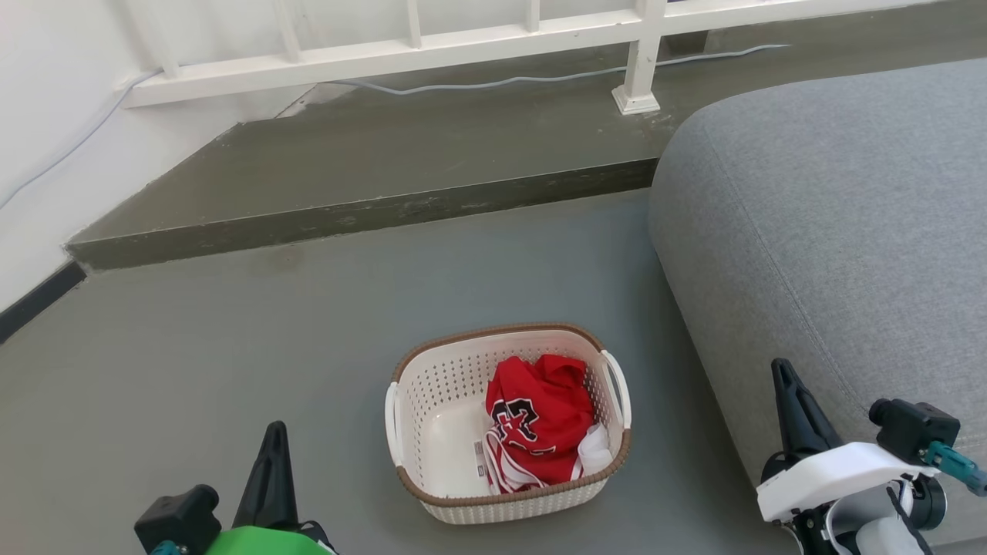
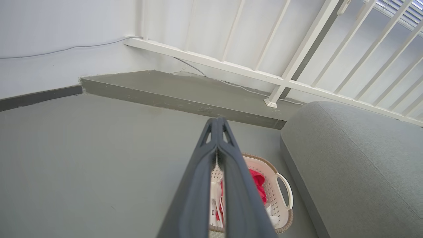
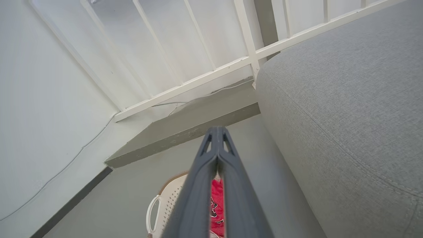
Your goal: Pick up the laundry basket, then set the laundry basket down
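Progress is judged to be at the very end: the pick-up is done, and the set-down is done as well. At the lower left of the head view the left gripper [image 1: 274,435] is seen with its two dark fingers pressed together and nothing held between them; in the left wrist view the tips are seen to meet. At the lower right the right gripper [image 1: 782,371] is likewise closed on nothing, its fingers joined at the tips in the right wrist view, and it is set in front of the grey sofa cushion [image 1: 833,231]. Between the two grippers, low in the centre of the frame, the laundry basket [image 1: 443,385] is found standing upright on the grey floor [image 1: 193,362], apart from both grippers and near the cushion's edge without clearly touching it. A red garment [image 1: 536,420] and some white cloth [image 1: 594,455] are heaped in its right half, and the bottom of its left half is bare. Its white side handles [image 1: 621,389] are untouched. Farther up the frame a raised concrete step [image 1: 362,169] is seen, and beyond it, along the top edge, a white railing [image 1: 463,50] with a pale cable [image 1: 501,79] run beneath it. Before any new lift, the fingers would have to be opened and brought to the handles or the rim; no such approach is judged to be left to do.
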`<state>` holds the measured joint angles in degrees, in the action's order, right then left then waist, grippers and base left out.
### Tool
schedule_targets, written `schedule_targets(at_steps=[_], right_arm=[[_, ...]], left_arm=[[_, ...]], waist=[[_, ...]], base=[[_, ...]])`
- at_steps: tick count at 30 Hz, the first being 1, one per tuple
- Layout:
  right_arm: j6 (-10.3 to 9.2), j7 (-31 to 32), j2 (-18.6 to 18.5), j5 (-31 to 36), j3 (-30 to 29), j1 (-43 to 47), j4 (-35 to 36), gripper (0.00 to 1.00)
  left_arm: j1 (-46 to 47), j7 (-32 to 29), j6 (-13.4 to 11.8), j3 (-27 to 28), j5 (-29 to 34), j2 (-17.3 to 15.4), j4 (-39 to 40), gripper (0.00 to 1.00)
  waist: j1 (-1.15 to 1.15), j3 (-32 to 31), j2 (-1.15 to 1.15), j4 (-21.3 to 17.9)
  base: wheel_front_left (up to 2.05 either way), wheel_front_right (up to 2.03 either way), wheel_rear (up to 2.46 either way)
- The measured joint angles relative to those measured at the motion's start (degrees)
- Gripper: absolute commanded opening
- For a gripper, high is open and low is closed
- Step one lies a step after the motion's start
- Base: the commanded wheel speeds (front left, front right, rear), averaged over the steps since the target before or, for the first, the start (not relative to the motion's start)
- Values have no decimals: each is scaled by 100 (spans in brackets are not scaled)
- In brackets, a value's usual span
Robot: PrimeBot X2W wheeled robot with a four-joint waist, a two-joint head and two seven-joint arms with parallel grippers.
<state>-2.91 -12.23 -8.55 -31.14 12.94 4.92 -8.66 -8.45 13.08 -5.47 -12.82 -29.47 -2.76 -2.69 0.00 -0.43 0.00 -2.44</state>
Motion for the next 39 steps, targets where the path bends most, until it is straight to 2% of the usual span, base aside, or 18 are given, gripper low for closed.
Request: schedule_targets(at_steps=[15, 39], right_arm=[[91, 278, 71, -1025, -298, -93, -22, 0], [341, 683, 129, -2704, -710, -245, -187, 0]], left_arm=[[34, -246, 120, 204, -1124, -38, -70, 0], [324, -646, 405, 486, -2891, -172, -359, 0]], waist=[[0, 14, 0, 38], [0, 33, 0, 102]], base=[[0, 0, 0], [0, 0, 0]])
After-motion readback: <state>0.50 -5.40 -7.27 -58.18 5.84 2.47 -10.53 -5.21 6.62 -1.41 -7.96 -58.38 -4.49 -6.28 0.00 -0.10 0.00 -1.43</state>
